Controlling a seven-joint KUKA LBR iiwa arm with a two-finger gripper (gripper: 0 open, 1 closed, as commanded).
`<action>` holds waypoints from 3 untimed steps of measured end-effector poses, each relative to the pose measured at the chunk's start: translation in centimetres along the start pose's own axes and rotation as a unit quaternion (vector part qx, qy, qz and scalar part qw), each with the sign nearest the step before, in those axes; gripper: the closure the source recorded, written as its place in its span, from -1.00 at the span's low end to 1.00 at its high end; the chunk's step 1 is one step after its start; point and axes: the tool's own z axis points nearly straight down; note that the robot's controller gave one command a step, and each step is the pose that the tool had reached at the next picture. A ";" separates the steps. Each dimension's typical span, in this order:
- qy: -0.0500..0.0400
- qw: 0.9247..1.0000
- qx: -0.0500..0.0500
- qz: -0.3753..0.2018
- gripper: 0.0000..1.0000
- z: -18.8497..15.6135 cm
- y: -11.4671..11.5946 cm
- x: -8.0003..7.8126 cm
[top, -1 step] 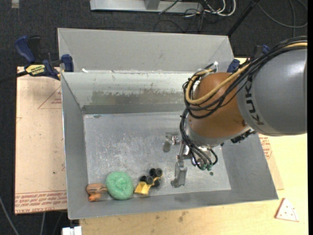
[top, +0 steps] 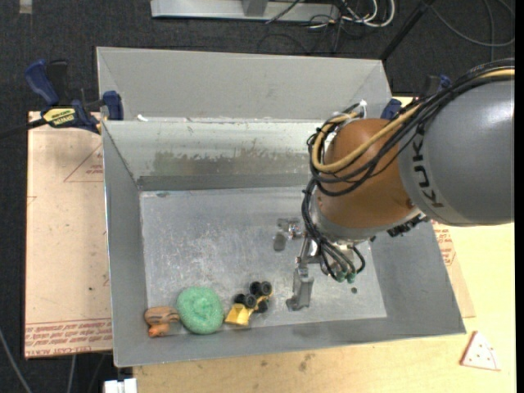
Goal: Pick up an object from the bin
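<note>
Camera view: black-and-yellow toy (top: 252, 300) just left of end effector (top: 293, 264) (spread open, empty).

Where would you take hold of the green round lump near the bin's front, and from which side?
Probably across its middle, from straight above: the green lump is rounded, with no handle or edge. A brown thing crowds its left in the view and a yellow-and-black piece lies to its right, so closing front to back looks freer.
</note>
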 end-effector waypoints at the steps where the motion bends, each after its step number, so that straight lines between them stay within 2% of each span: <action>1: -0.004 0.999 0.000 -0.033 -1.00 2.7 0.6 0.6; 2: -0.001 0.992 0.000 -0.125 -1.00 7.2 2.7 0.8; 3: 0.000 1.000 0.000 -0.004 1.00 8.3 5.1 2.1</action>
